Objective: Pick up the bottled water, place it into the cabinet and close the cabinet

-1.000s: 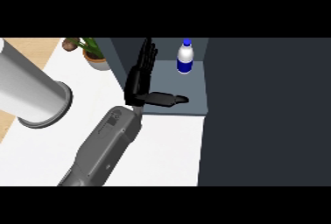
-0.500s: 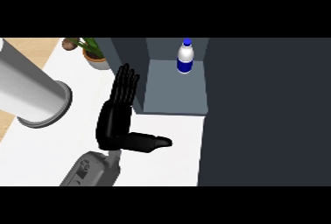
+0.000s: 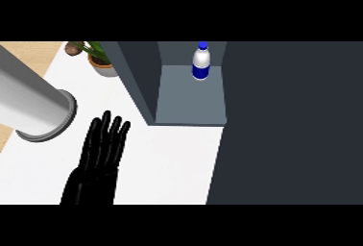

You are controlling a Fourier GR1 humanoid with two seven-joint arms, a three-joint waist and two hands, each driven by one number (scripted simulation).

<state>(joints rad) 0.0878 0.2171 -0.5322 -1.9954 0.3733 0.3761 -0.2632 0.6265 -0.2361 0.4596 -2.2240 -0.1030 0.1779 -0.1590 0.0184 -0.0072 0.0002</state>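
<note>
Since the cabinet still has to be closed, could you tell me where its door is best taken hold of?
Take the cabinet door by its free front edge, nearest the counter, coming from its right. It stands open, a big dark panel, right of the shelf that holds the water bottle. The hand lies open on the other side, but flat fingers could probably push it shut. No handle shows.
</note>
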